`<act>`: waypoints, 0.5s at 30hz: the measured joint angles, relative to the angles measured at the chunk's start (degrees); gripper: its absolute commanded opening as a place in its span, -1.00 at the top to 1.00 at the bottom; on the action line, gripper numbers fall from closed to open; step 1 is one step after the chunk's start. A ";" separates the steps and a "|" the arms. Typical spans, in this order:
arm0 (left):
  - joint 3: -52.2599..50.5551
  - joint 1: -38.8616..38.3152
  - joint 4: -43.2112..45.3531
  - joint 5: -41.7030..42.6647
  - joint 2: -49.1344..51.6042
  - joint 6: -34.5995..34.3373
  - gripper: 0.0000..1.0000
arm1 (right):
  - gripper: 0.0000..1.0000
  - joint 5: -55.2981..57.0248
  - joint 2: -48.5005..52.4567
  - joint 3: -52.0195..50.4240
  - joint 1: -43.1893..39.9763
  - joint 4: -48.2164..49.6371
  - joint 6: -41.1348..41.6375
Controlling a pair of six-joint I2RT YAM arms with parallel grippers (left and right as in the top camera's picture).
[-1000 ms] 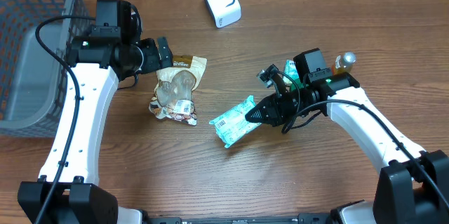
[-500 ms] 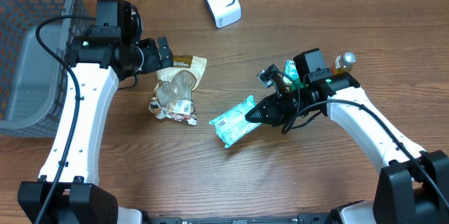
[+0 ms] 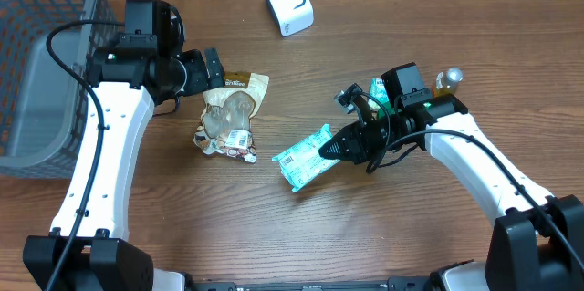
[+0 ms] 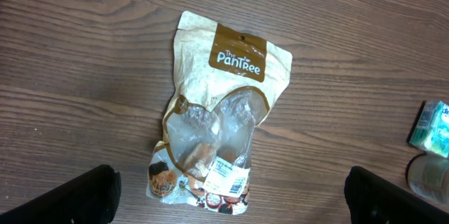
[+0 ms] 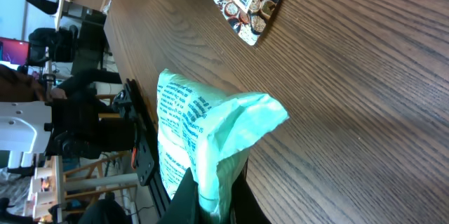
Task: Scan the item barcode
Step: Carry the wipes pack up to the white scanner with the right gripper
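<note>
My right gripper (image 3: 327, 150) is shut on one end of a light green packet (image 3: 304, 158), which is lifted well above the wood near the table's middle. A barcode shows on the packet's white label at its left end. From the right wrist the green packet (image 5: 203, 126) stands pinched between the dark fingers (image 5: 184, 199). My left gripper (image 3: 210, 70) is open above a tan snack pouch (image 3: 233, 113), holding nothing. The left wrist view looks straight down on that pouch (image 4: 221, 112). A white scanner (image 3: 288, 2) stands at the back of the table.
A grey mesh basket (image 3: 36, 63) fills the left edge. A small bottle (image 3: 448, 78) and a green box (image 3: 379, 90) sit behind my right arm; the left wrist view shows this box (image 4: 429, 127) at its right edge.
</note>
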 measured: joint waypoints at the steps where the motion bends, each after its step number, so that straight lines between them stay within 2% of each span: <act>1: 0.00 0.00 0.00 0.00 0.00 0.00 -0.99 | 0.93 0.07 -0.02 0.00 -0.02 0.02 0.31; 6: 0.00 0.00 0.00 0.00 0.00 0.00 -0.99 | 0.93 5.31 0.00 3.21 -0.02 -1.44 4.83; 15: 0.00 0.00 0.00 0.00 0.00 0.02 -0.99 | 0.93 22.10 0.00 18.64 1.55 -7.52 8.87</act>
